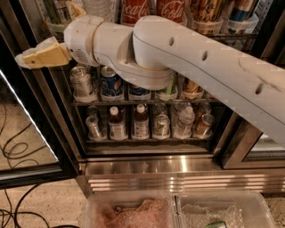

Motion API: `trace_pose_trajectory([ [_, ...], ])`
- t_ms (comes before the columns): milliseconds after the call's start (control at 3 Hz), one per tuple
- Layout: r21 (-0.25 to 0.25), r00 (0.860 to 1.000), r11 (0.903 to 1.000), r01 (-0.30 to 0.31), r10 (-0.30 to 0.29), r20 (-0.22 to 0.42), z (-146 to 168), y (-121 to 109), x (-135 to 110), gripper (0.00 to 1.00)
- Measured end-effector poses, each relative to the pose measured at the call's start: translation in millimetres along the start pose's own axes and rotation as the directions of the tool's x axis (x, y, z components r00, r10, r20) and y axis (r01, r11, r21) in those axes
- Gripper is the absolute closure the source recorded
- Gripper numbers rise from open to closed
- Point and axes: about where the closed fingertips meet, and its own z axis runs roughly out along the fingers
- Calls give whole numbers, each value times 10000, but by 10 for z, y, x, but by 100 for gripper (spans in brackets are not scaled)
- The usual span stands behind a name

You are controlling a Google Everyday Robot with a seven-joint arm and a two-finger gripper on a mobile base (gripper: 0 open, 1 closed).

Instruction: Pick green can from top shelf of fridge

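Clear bins lay nearest, under the fridge base | hand hung at the fridge's left edge, level with the top shelf; gripper open | green can stood on that shelf, left of the Coca-Cola cans

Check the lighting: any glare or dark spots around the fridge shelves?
Camera view: glare streaks on the steel base; a bright strip along the door edge at left; lower shelves evenly lit; gripper at upper left is brightly lit, and the arm hides much of the top shelf.
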Motion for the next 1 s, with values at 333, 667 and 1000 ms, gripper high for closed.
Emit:
trace_pose_trajectory([
  [333,196,9983,9994,301,-291,-508,71,-96,99,0],
  [667,195,9983,9994,302,-292,-507,71,-95,98,5],
  [1000,195,9983,9994,303,-293,-507,72,-95,98,0],
])
